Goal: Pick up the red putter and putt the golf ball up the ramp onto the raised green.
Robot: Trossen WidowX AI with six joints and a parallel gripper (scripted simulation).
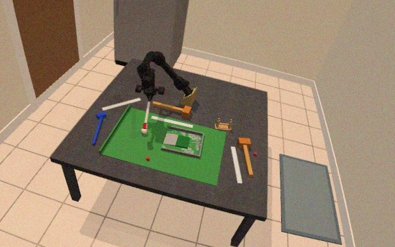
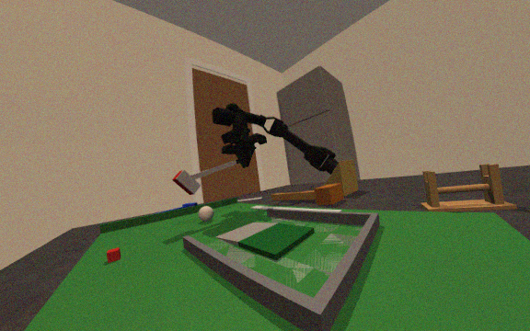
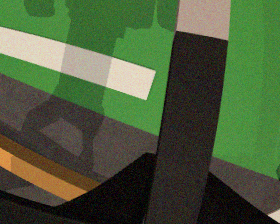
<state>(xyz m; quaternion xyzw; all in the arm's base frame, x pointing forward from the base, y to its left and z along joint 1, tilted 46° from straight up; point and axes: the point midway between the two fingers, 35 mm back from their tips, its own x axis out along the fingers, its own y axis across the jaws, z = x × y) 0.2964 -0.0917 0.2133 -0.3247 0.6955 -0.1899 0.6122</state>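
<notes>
The black end effector (image 2: 242,158) is clamped on the black grip of the red-headed putter (image 2: 202,174), carried in the air with its head above the green mat (image 1: 187,165) on the dark bench (image 1: 252,110). The white golf ball (image 2: 205,212) rests on the mat beneath the head, near the grey-walled raised green (image 2: 275,240).

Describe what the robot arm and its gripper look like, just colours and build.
The arm is matte black all over, built of chunky rounded links with blocky joints, rising from a tan wedge-shaped base. The gripper is black too, with flat straight fingers. No markings or cables are clearly visible.
</notes>
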